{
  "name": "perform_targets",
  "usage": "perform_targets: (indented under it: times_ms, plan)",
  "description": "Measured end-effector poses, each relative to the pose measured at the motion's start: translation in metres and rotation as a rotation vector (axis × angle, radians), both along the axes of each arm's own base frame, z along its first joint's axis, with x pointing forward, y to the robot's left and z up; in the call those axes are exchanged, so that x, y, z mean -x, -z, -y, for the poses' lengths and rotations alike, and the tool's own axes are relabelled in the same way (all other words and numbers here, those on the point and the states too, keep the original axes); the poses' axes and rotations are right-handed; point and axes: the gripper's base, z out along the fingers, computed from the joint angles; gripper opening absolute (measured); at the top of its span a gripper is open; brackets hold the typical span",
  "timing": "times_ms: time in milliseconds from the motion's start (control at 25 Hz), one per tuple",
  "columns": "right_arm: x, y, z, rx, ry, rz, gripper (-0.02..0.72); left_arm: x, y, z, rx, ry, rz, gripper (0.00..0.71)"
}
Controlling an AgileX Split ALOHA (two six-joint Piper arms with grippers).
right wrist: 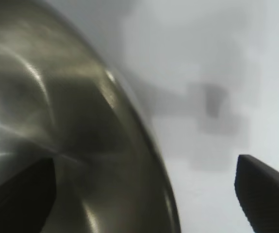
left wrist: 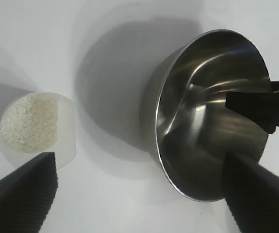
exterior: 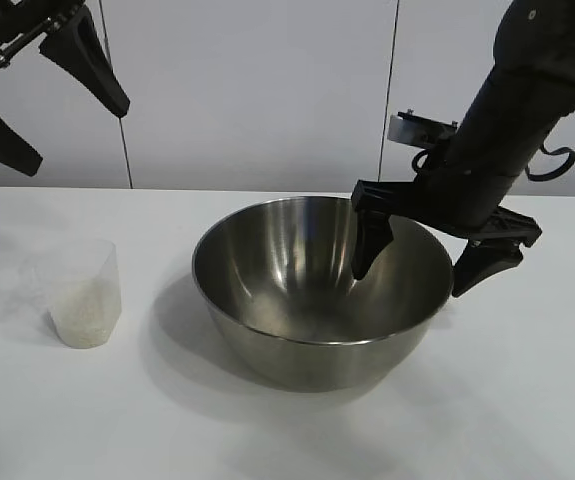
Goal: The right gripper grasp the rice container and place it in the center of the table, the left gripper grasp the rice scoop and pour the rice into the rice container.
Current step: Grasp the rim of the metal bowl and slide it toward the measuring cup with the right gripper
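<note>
The steel rice container (exterior: 317, 295) stands on the white table (exterior: 527, 400) near its middle. My right gripper (exterior: 417, 270) is open and straddles the bowl's right rim, one finger (exterior: 367, 250) inside and one (exterior: 482, 268) outside, neither touching it. In the right wrist view the rim (right wrist: 151, 150) runs between the two fingers. The clear rice scoop (exterior: 84, 295) holding rice (left wrist: 28, 121) stands to the bowl's left. My left gripper (exterior: 37, 100) is open and empty, high above the scoop. The left wrist view shows the bowl (left wrist: 212, 116) and the scoop (left wrist: 37, 128) below it.
A pale panelled wall (exterior: 257, 90) runs behind the table. Bare tabletop lies in front of the bowl and the scoop (exterior: 267, 430).
</note>
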Motion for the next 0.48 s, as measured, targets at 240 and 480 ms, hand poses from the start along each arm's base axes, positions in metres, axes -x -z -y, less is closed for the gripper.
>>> perform_targets:
  times_ms: [240,480]
  plan:
    - [-0.0012,0.0038,-0.0007,-0.007,0.009,-0.003,0.51,0.0,0.0,0.0,0.0,0.0,0.0,0.657]
    - [-0.002,0.0027,-0.0011,-0.016,0.031,-0.006,0.299,-0.0001,0.0,0.0,0.0,0.0,0.001,0.657]
